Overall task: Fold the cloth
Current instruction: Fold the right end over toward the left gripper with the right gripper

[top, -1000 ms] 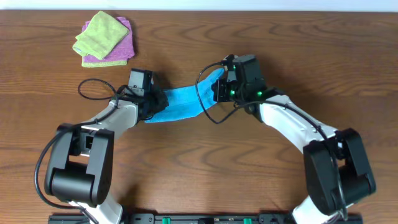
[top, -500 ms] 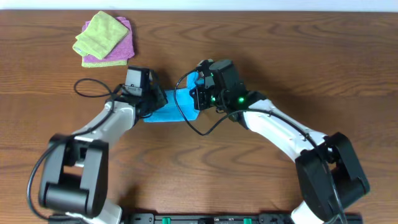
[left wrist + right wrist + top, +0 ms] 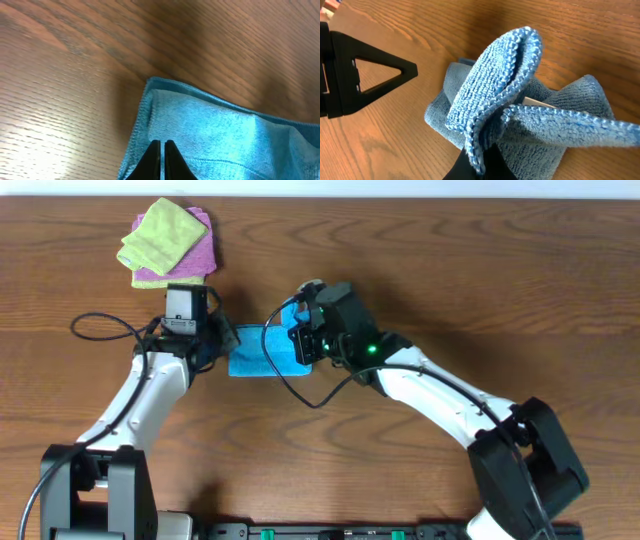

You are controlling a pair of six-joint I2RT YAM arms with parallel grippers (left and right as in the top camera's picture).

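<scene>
Sky-blue cloth [image 3: 258,352] is lying part-folded on bench [image 3: 500,280], lower right of lime-green cloth [image 3: 160,235] | right hand [image 3: 480,167] is grasping a raised fold, mid-fold | left hand [image 3: 162,150] is clenched over the left edge | next, likely: laying fold flat, aligning edges, letting go

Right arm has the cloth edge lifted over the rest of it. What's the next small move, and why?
Probably lower the right gripper toward the cloth's left edge and lay its flap flat before letting go. It pinches a bunched, looped edge of the cloth, raised above the layer lying on the table. The left gripper, shut, sits at that left edge.
</scene>
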